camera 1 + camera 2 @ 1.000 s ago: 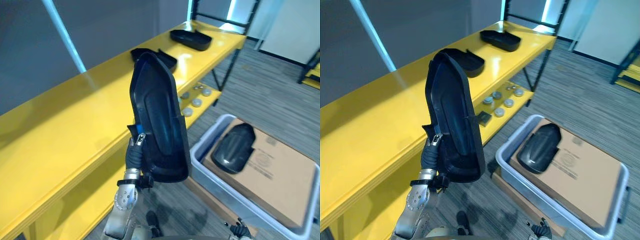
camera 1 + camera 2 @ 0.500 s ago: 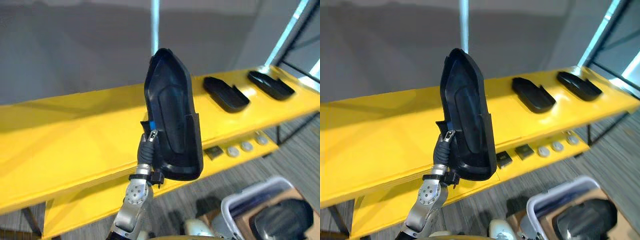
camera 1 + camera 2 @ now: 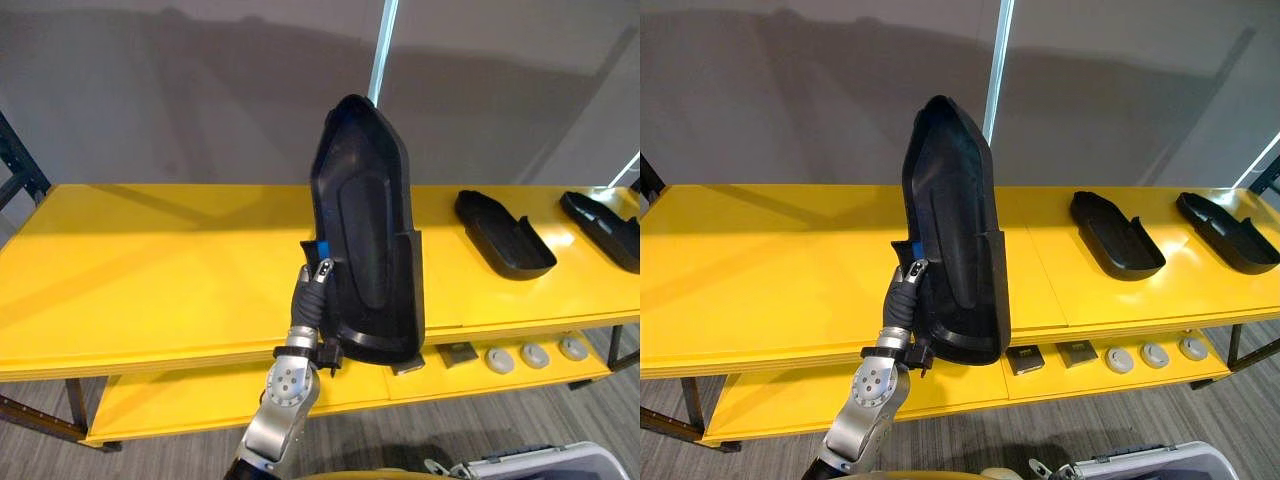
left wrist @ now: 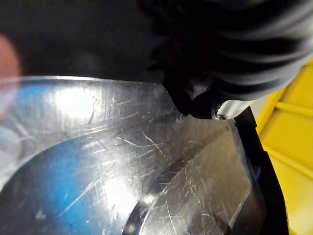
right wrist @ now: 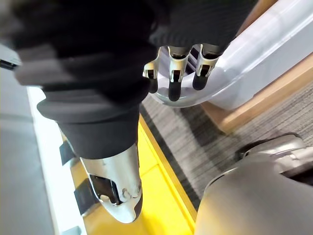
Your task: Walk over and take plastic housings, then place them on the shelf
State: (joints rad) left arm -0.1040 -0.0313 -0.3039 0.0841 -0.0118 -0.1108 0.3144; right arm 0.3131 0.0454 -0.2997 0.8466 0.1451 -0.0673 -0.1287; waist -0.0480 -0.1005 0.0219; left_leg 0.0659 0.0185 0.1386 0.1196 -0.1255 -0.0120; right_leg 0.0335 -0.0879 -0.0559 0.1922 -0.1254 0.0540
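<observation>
My left hand (image 3: 312, 288) is shut on a large black plastic housing (image 3: 365, 230), thumb on its rim. It holds the housing upright, hollow side toward me, in front of the long yellow shelf (image 3: 150, 280). The left wrist view looks closely at the housing's glossy scratched inner surface (image 4: 122, 161). Two more black housings (image 3: 1116, 234) (image 3: 1225, 230) lie hollow side up on the shelf's right part. My right hand (image 5: 173, 68) hangs low beside a grey bin (image 5: 254, 63), fingers relaxed and holding nothing.
The lower yellow shelf carries small round grey parts (image 3: 535, 356) and dark square pieces (image 3: 1023, 358). A grey bin's rim (image 3: 560, 465) shows at the bottom right. A dark rack post (image 3: 20, 175) stands at the far left. The shelf's left half is bare.
The camera has swung to face the shelf squarely, and the bin with its box has slipped off the bottom. My left hand keeps the housing upright as before.
</observation>
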